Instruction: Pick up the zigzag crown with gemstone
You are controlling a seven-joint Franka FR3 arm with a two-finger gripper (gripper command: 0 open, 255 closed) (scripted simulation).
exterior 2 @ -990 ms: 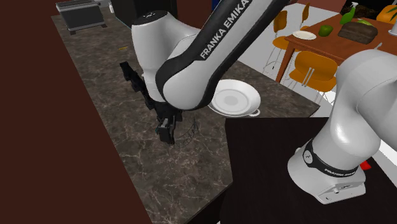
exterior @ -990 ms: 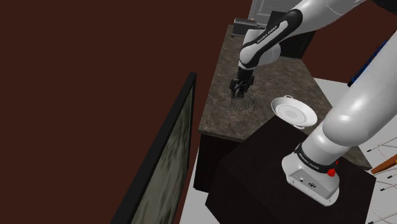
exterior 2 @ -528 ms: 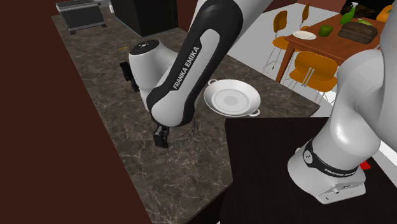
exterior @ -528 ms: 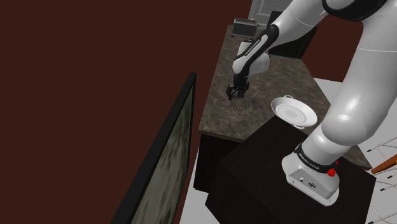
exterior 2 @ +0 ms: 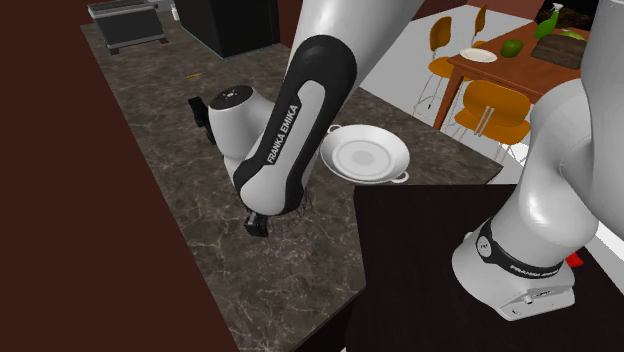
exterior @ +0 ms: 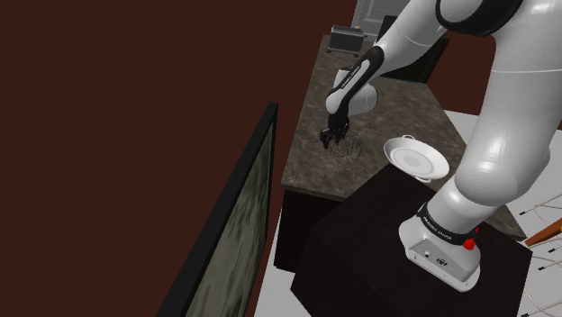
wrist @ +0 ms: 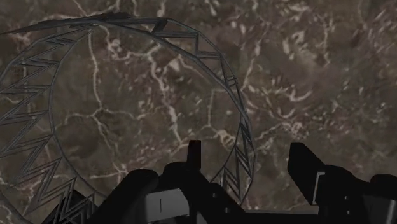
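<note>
Dark wire zigzag crown (wrist: 221, 70), one: wrist view shows its rim between the gripper's (wrist: 248, 156) parted fingers; second exterior view, one white plate (exterior 2: 366, 157).

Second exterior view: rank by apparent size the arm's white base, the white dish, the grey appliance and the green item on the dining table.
1. arm's white base
2. white dish and grey appliance: these look near alike, and the appliance stands farther off, so they are left unranked
3. green item

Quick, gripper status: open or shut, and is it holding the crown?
Gripper: open. Its fingers stand apart on either side of the wire zigzag crown's rim and do not clasp it, so nothing is held.
</note>
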